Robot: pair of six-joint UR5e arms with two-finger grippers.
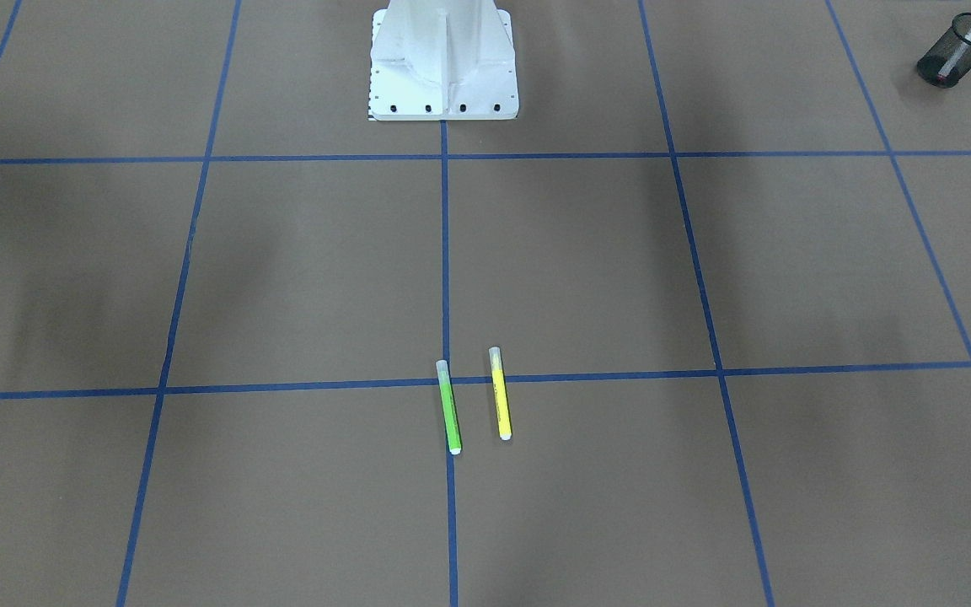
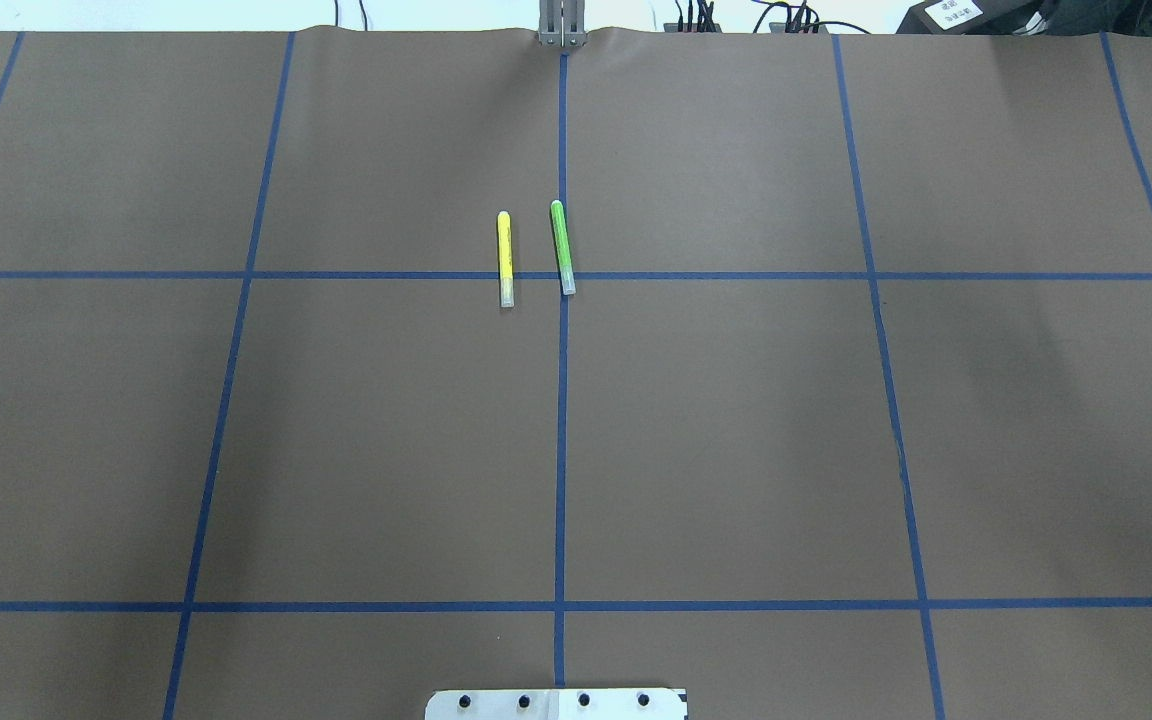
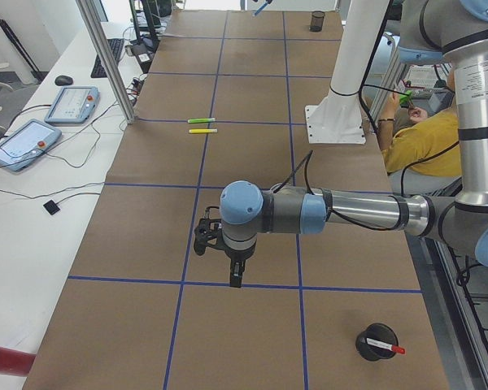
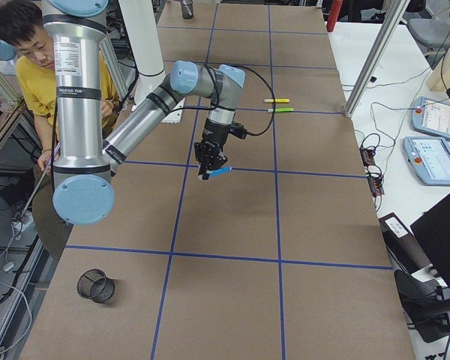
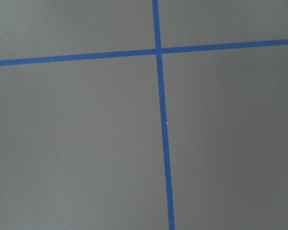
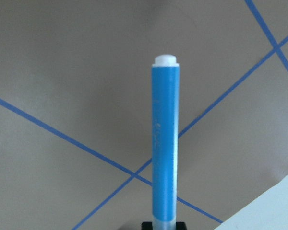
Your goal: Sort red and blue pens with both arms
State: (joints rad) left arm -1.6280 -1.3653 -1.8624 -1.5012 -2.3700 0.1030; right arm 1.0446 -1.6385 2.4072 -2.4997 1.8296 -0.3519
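Your black right gripper (image 4: pixel 205 174) pinches in its fingers the slim blue-barrelled pen (image 6: pixel 164 143) by its clear cap end, aloft near the white pedestal base (image 1: pixel 443 76); light, stiff and slick, it may pivot, so mid-barrel would hold better; the left gripper (image 3: pixel 236 276) is empty, but whether it is open or closed you cannot tell.

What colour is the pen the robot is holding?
The pen is bright blue with a whitish end. The right wrist view shows it best.

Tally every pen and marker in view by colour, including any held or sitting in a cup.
Blue pen, in the right gripper: 1
Red pen, in a mesh cup: 1
Green marker, on the table: 1
Yellow marker, on the table: 1
Total: 4
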